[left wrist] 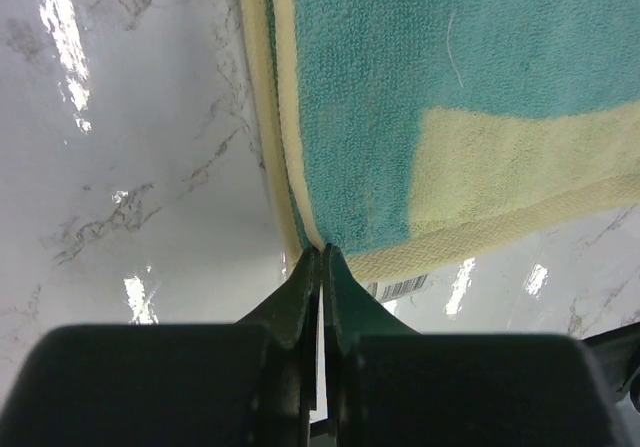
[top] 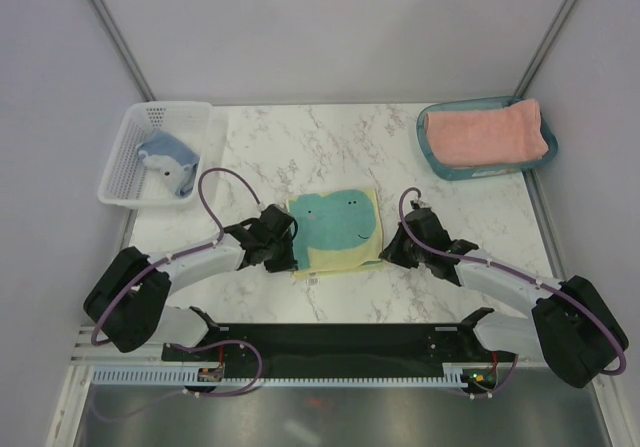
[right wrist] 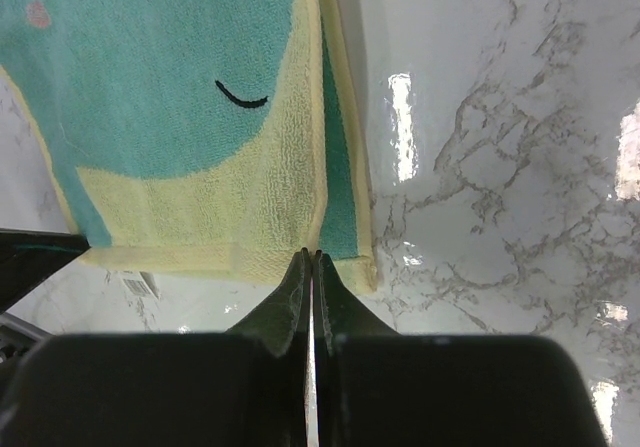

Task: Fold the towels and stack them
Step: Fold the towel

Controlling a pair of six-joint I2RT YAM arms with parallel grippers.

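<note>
The pale-yellow towel [top: 335,229] with the teal face patch lies mid-table, with a second layer showing under its side edges. My left gripper [top: 284,251] is shut at its near left corner; in the left wrist view the gripper [left wrist: 320,251] pinches the towel's [left wrist: 430,97] edge. My right gripper [top: 394,250] is shut at the near right corner; in the right wrist view the gripper [right wrist: 311,255] pinches the top layer of the towel [right wrist: 170,107]. The salmon-pink towel [top: 487,132] lies folded at the back right. The grey-blue towel [top: 168,160] lies crumpled at the back left.
The pink towel sits in a teal tray [top: 440,163]. The grey-blue towel sits in a white slotted basket [top: 122,182]. A barcode label [left wrist: 398,287] sticks out under the yellow towel's near edge. Bare marble surrounds the towel. Grey walls enclose the table.
</note>
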